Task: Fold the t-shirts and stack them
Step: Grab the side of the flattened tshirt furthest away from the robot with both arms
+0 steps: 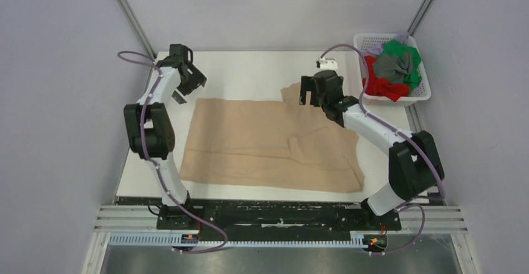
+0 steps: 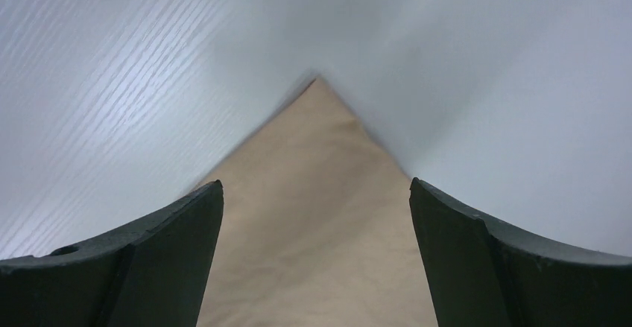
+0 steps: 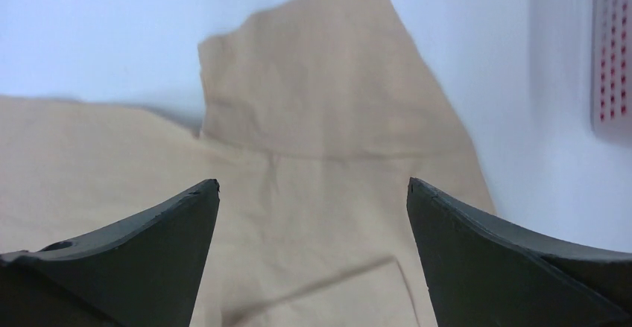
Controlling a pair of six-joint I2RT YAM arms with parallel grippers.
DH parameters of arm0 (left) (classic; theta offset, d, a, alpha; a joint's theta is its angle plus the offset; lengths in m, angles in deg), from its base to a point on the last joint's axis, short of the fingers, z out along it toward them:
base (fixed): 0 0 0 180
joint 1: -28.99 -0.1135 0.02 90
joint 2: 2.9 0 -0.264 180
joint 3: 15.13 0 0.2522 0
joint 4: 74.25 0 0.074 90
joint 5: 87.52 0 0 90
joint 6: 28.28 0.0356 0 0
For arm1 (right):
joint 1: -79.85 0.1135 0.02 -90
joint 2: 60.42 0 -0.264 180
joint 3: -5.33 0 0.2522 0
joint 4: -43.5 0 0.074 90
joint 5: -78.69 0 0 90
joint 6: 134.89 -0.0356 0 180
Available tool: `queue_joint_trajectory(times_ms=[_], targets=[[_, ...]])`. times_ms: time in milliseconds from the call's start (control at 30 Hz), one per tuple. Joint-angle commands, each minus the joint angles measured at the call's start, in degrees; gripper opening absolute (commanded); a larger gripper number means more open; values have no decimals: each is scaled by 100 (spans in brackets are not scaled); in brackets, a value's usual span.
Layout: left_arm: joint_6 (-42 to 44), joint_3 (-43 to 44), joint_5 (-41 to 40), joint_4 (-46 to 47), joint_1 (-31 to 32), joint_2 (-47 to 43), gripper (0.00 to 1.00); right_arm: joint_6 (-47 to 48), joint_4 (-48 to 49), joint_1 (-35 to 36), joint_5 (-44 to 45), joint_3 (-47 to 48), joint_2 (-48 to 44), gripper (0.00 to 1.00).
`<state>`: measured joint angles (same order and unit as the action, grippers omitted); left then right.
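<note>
Lighting was bright, even and diffuse; shadows on the white table (image 1: 249, 68) were faint. The overhead view was sharp. Both wrist views were soft, with hazy shadow beside the beige t-shirt (image 2: 313, 215).

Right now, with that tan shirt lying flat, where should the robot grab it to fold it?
Likely the pointed far-left corner of the tan shirt, from straight above: the cloth lies flat, so only an edge can be pinched, and the open left gripper hangs over it.

A beige cloth t-shirt (image 1: 262, 143) lies spread on the white tabletop (image 1: 249, 74); a white plastic mesh basket (image 1: 361, 48) of crumpled coloured t-shirts (image 1: 399, 68) stands far right.
</note>
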<state>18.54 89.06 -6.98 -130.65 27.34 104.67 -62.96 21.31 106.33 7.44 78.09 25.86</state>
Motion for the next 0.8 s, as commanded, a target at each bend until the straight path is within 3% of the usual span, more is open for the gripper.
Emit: queue_joint_trajectory(times_ms=[0, 267, 433, 533, 767], targets=[[369, 1167, -395, -797, -12, 1088, 99, 605, 520, -158, -3, 1101, 989, 99], [319, 2232, -480, -1114, 2, 2345, 84, 871, 793, -307, -250, 2741, 2768, 99], [370, 2561, -661, -1302, 94, 2765, 76, 1222, 1572, -354, -340, 3291, 3462, 98], [351, 2655, -724, -1447, 94, 2905, 73, 1492, 1877, -354, -304, 3541, 3830, 98], [406, 2594, -795, -1579, 389, 2931, 52, 2120, 2147, -355, -259, 4394, 4804, 98]])
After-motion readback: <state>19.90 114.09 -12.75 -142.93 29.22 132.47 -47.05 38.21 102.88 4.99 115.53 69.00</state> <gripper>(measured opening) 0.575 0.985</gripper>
